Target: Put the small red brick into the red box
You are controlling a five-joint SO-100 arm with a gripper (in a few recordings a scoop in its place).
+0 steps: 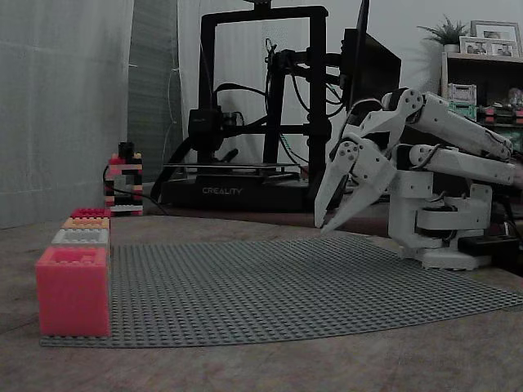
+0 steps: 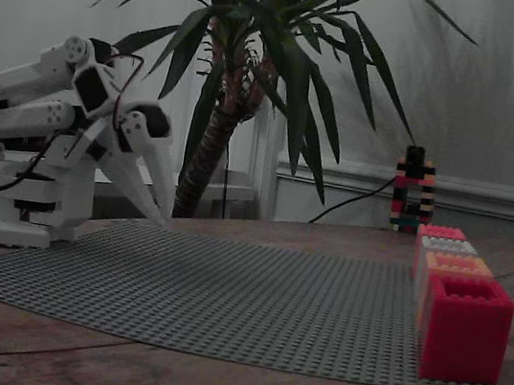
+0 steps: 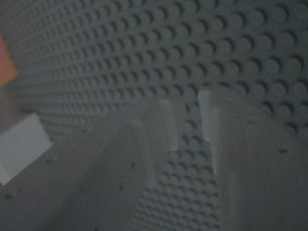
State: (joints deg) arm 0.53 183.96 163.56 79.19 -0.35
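The arm's gripper [image 1: 325, 225] hangs above one edge of the grey studded mat [image 1: 286, 286]. Its tips point down at the studs and are drawn together to a thin slit with nothing between them, as we see in the wrist view. We cannot tell where the small red brick lies or which way its long side runs, so the direction of the coming reach stays open. The goal is plainer. On the mat's opposite edge, well apart from the gripper, four boxes stand in a row. The red box [image 2: 465, 325] is at one end, then an orange box [image 2: 459, 264], a white box [image 2: 449, 246], and a paler, pinkish box [image 1: 72, 290] at the other end. We judge the deep red one to be the target, and the pinkish one the likeliest to be mistaken for it. Nothing that we can see stands on the mat between gripper and row, so the crossing looks unobstructed. Off the mat, beyond one end of the row, a striped brick tower [image 1: 122, 180] trailing a cable stands on the desk [image 1: 245, 371]. A black printer [image 1: 245, 122] sits behind the mat, and a potted palm [image 2: 255, 76] rises at the mat's other side.
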